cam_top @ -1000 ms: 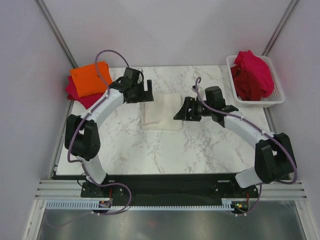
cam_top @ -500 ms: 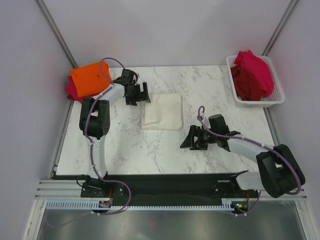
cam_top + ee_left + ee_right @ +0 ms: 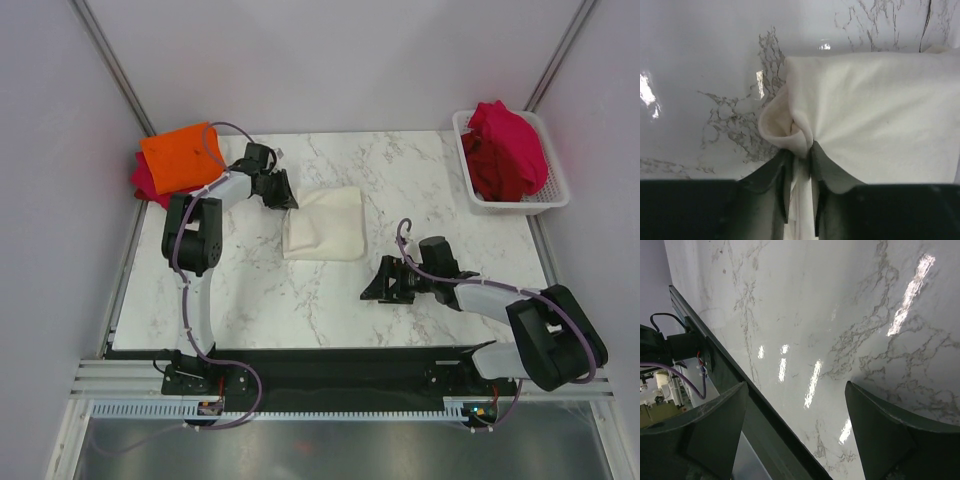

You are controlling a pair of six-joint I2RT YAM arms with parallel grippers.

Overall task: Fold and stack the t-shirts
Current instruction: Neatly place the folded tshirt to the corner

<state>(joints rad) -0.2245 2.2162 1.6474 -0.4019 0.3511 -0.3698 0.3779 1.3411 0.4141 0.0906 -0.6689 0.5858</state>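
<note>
At the tabletop's point(image 3: 300, 300) far-left corner, a folded orange t-shirt point(image 3: 180, 155) lies on a crimson t-shirt point(image 3: 145, 182). The left gripper's point(image 3: 800, 152) jaws pinch the left edge of the folded cream-white t-shirt point(image 3: 325, 223) mid-table. The right gripper point(image 3: 385, 285) is nearer the front, jaws wide and holding nothing. More crimson t-shirts point(image 3: 505, 150) are heaped in the mesh basket point(image 3: 555, 197) at far right.

The table point(image 3: 330, 290) has a white top with grey marble veins, and it shines under the lamps. Near its middle, a little toward the far side, lies a cream-white t-shirt point(image 3: 325, 225), folded to a rough square; its left edge is bunched up. At the far left corner a crimson red t-shirt point(image 3: 145, 183) lies on the top and reaches past the edge, and an orange t-shirt point(image 3: 180, 157) lies folded on it. At the far right corner stands a white mesh basket point(image 3: 520, 208), heaped with red cloth point(image 3: 505, 150).
</note>
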